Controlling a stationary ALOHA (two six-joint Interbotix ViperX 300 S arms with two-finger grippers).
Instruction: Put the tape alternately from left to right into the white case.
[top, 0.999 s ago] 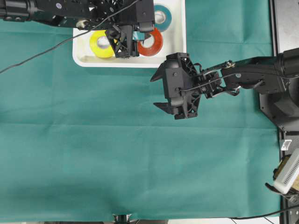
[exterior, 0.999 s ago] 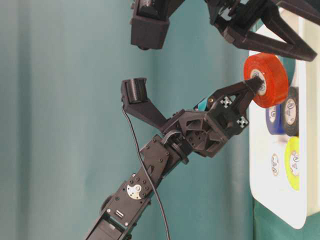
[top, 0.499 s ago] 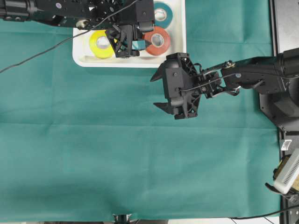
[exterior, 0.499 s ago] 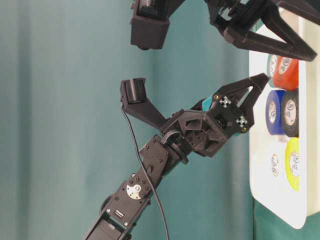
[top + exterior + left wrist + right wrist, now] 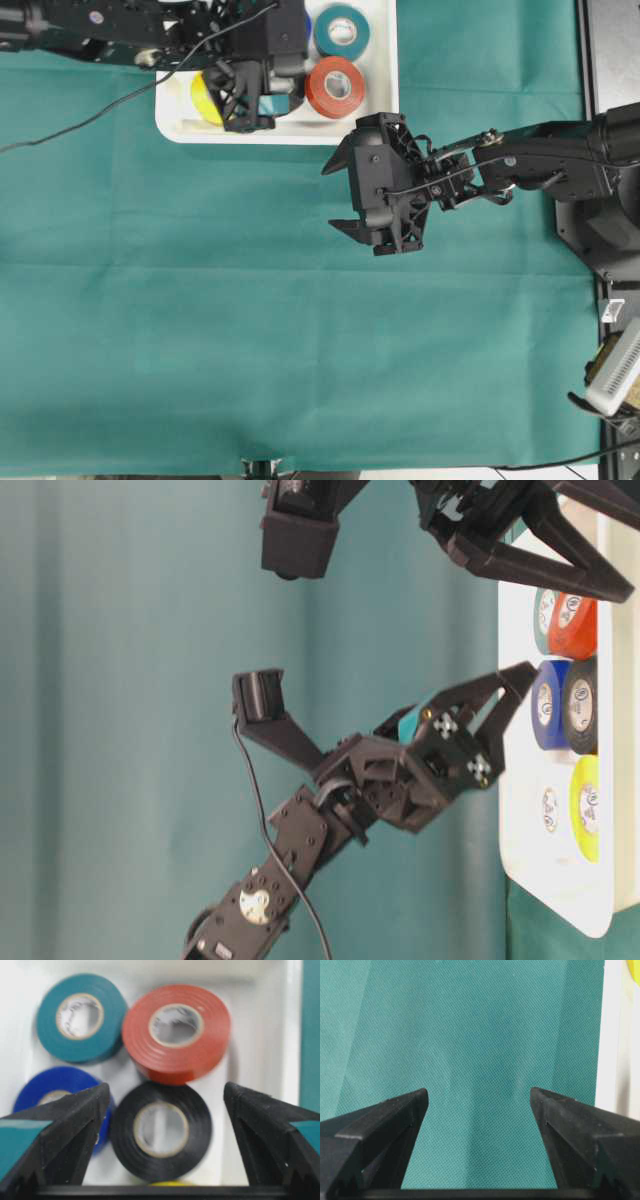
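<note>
The white case sits at the table's far edge. The orange-red tape lies flat in it beside the teal tape. A yellow tape peeks out from under my left gripper. The left gripper hangs open and empty above the case, over the black tape, with the blue tape beside it. The table-level view also shows a white tape. My right gripper hovers open and empty over the green cloth, just before the case.
Green cloth covers the table in front of the case. The left arm's cable trails over the cloth at the left. Grey equipment and a small white device stand at the right edge.
The left gripper opened and let go of the orange-red tape, which now lies in the case next to the teal one. The gripper then drew back to the left. The right arm stayed still.
</note>
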